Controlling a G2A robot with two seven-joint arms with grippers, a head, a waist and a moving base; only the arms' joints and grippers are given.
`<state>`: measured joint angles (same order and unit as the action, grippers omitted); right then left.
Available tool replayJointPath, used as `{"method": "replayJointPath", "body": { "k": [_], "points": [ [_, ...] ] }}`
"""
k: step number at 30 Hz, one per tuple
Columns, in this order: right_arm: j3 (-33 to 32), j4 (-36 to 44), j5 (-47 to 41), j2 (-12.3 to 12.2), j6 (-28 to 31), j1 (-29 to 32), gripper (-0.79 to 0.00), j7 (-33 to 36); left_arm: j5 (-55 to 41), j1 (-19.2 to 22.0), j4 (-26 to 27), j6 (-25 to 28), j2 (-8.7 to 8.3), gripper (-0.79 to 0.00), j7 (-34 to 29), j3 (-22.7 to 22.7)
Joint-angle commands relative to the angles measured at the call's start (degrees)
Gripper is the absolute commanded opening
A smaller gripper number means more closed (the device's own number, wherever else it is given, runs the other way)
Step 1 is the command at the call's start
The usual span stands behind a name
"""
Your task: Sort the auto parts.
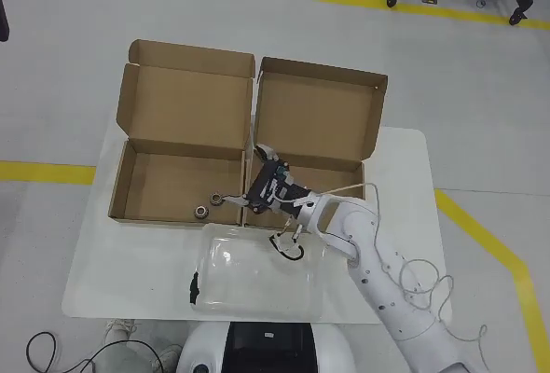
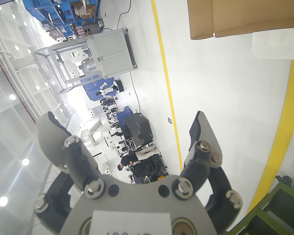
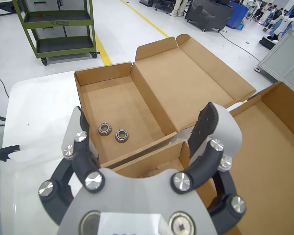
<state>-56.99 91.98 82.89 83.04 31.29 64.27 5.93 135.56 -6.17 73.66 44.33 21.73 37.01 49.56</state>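
Two open cardboard boxes stand side by side at the back of the white table (image 1: 405, 168). The left box (image 1: 163, 182) holds two metal bearings (image 1: 200, 211) (image 1: 217, 199); in the right wrist view they are bearings (image 3: 103, 128) (image 3: 122, 135) lying close together on that box's floor (image 3: 117, 108). My right gripper (image 1: 250, 174) (image 3: 142, 128) hangs open and empty over the wall where the left box meets the right box (image 1: 322, 177) (image 3: 264, 135). My left gripper (image 2: 122, 133) is open, holds nothing and faces the hall, with a cardboard lid (image 2: 235, 5) beyond it.
A clear plastic tray (image 1: 247, 275) sits at the table's front with a black part (image 1: 284, 244) at its left end. Both box lids stand raised behind. A green cart (image 3: 51, 18) is on the floor beyond the table.
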Motion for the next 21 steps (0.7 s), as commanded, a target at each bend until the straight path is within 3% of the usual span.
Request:
{"method": "replayJointPath", "body": {
  "k": [1, 21],
  "points": [
    [-1.46, 1.36, 0.14, -0.49, -0.12, 2.07, 0.0, -0.52, 0.0, 0.0, 0.0, 0.0, 0.0, 0.0, 0.0, 0.0],
    [-16.72, 16.72, 2.71, -4.53, -4.39, 20.67, 0.0, -0.72, 0.0, 0.0, 0.0, 0.0, 0.0, 0.0, 0.0, 0.0]
  ]
}}
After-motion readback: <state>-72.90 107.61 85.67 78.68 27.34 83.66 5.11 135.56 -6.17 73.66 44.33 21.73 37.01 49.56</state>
